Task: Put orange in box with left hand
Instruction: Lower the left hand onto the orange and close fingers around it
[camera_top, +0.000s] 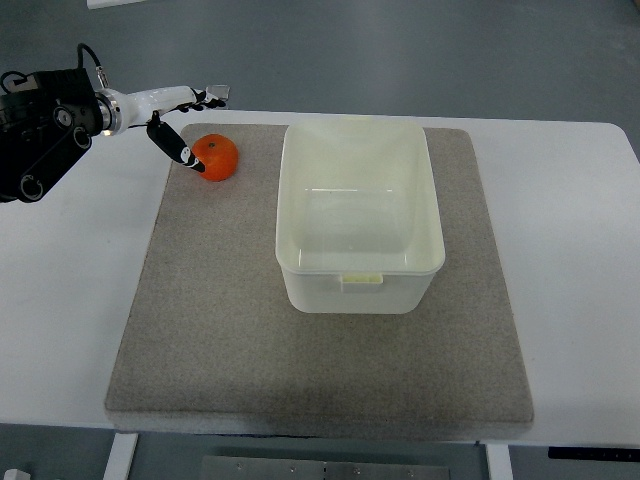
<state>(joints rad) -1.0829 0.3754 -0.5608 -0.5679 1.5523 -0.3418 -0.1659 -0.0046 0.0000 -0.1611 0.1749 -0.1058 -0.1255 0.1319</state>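
One round orange (215, 158), maybe touching left hand (178, 118)

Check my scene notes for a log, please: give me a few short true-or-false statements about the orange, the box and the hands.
1. The round orange lies inside the cream plastic box. False: it lies on the grey felt mat, left of the box.
2. The box holds nothing. True.
3. The left hand is beside the orange. True.
4. The right hand is over the box. False: it is not in view.
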